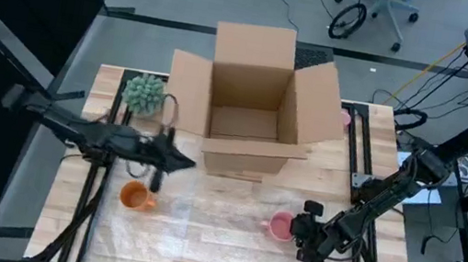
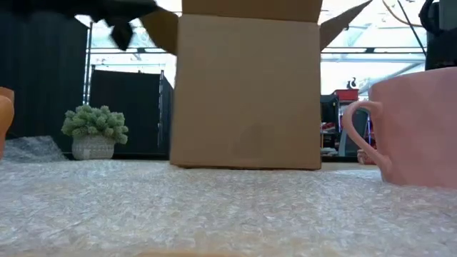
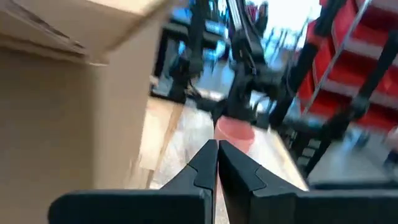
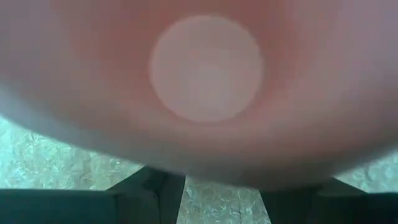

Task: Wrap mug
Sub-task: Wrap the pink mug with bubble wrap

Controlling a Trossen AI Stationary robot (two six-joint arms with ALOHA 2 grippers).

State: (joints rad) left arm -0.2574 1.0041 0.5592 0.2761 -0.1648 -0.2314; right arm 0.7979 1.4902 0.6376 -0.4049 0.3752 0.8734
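Note:
A pink mug [image 1: 278,225] stands upright on the bubble wrap sheet [image 1: 218,240], near the table's front right; in the low view the pink mug [image 2: 421,128] shows its handle [image 2: 360,132]. An orange mug [image 1: 136,195] stands on the sheet's left part. My right gripper [image 1: 302,230] is low at the pink mug's right side, open; the mug [image 4: 205,81] fills its wrist view, with my right gripper [image 4: 221,190] under it. My left gripper [image 1: 186,164] hovers shut and empty in front of the box, above the table; in its own view my left gripper [image 3: 217,149] points toward the pink mug [image 3: 235,133]. My right gripper has its fingers [image 4: 146,186] spread apart right beside the pink mug, coming from the table's right side. The mug hides their tips, so I cannot tell whether they touch it. The mug stands on the bubble wrap.
An open cardboard box [image 1: 252,106] stands at the middle back, flaps spread. A small potted plant [image 1: 144,92] sits to its left. Metal rails [image 1: 369,160] run along both table sides. The bubble wrap between the two mugs is bare.

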